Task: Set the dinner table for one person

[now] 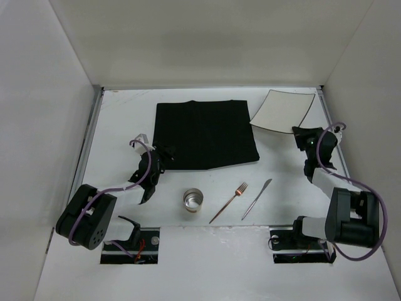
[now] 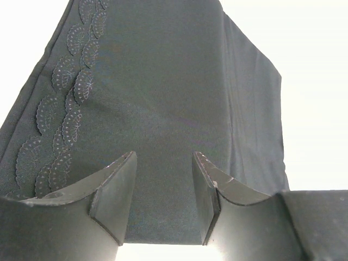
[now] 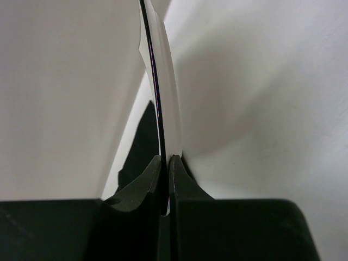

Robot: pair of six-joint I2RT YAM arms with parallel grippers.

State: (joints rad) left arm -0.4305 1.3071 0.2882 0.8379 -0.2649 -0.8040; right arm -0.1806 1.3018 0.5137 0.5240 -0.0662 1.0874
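Plate (image 1: 283, 110) and mat (image 1: 205, 133) are separated, and the coming move is judged to turn on that gap. In the top view the white square plate is found at the far right corner, at about 2 o'clock from the middle of the surface. The black mat is spread at the centre, at roughly 9 o'clock from the plate. The mat's far right corner is close to the plate but is not touched by it.

The right hand (image 1: 299, 132) is by far the nearer of the two. It is clenched on the plate's near rim, and the plate extends from it toward 11 o'clock. In the right wrist view the rim is seen edge-on, pinched between the two fingers with no gap left. The plate is held up off the surface.

The left hand (image 1: 166, 152) is held at the mat's near left corner, at about 8 o'clock from the mat's centre. Its jaws are partly parted over the cloth and nothing is grasped. Whether the cloth is touched cannot be told.

Cup (image 1: 193, 200), fork (image 1: 229, 202) and knife (image 1: 257, 198) are lined up at 6 o'clock of the mat. The long axes of the fork and knife are run toward 1 o'clock.

A carry of the plate toward 9 o'clock, onto the mat, is judged to be called for.
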